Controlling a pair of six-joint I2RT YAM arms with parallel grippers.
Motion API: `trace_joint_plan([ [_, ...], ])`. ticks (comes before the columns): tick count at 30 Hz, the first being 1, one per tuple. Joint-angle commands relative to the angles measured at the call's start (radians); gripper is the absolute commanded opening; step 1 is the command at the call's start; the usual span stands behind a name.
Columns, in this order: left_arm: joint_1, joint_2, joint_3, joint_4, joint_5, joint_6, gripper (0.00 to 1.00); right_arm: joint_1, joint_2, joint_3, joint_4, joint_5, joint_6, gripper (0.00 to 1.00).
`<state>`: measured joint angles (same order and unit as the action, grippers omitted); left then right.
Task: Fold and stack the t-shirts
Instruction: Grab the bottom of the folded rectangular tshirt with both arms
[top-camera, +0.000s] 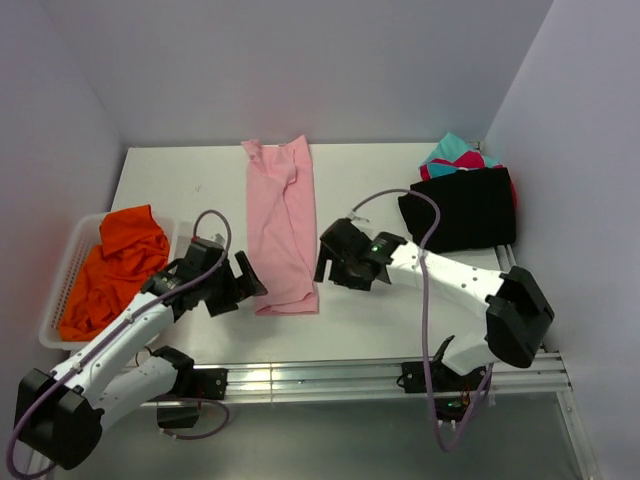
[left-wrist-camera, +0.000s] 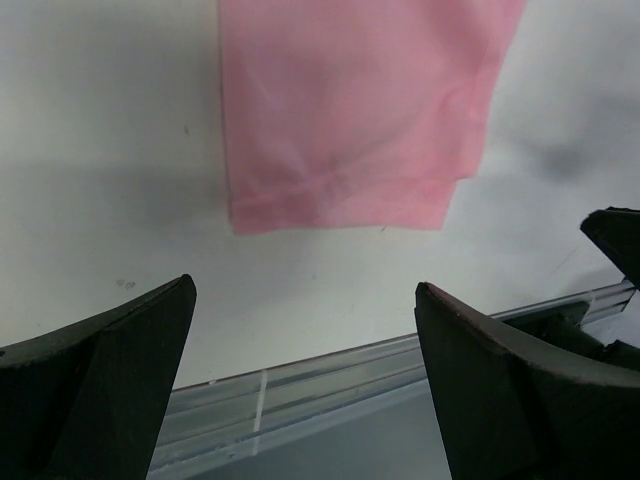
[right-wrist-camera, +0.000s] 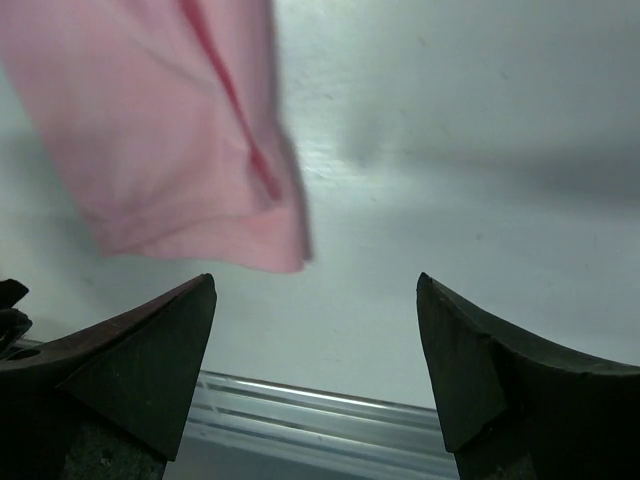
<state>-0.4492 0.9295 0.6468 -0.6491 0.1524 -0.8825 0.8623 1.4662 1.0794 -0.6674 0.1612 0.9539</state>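
A light pink t-shirt (top-camera: 282, 222) lies folded into a long strip down the middle of the table; its near end shows in the left wrist view (left-wrist-camera: 350, 110) and the right wrist view (right-wrist-camera: 160, 130). My left gripper (top-camera: 245, 285) is open and empty just left of the strip's near end. My right gripper (top-camera: 327, 257) is open and empty just right of it. An orange t-shirt (top-camera: 115, 268) is crumpled in the white mesh basket (top-camera: 62, 275) at the left. A folded black t-shirt (top-camera: 462, 208) lies at the back right on top of magenta (top-camera: 470, 163) and teal (top-camera: 452, 148) ones.
The table's near edge has a metal rail (top-camera: 380, 375), also in the left wrist view (left-wrist-camera: 330, 380) and the right wrist view (right-wrist-camera: 320, 415). White walls close in the left, back and right sides.
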Motion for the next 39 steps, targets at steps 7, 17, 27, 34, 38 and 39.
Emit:
trace_joint_plan([
  [7,-0.106,0.093,-0.127,0.176,-0.116,-0.15,0.98,0.018,-0.058,-0.251,0.207,-0.107,0.075,0.87],
  [17,-0.109,0.258,-0.078,0.256,-0.136,-0.145,0.98,0.023,0.066,-0.227,0.305,-0.146,0.074,0.82],
  [27,-0.109,0.308,-0.072,0.287,-0.117,-0.127,0.8,0.027,0.177,-0.138,0.304,-0.15,0.071,0.78],
  [34,-0.109,0.302,-0.084,0.293,-0.111,-0.108,0.63,0.029,0.189,-0.144,0.305,-0.144,0.083,0.73],
  [38,-0.109,0.315,-0.087,0.305,-0.103,-0.101,0.57,0.03,0.195,-0.141,0.312,-0.149,0.088,0.61],
  [39,-0.111,0.321,-0.087,0.309,-0.1,-0.098,0.57,0.032,0.201,-0.138,0.312,-0.149,0.089,0.6],
])
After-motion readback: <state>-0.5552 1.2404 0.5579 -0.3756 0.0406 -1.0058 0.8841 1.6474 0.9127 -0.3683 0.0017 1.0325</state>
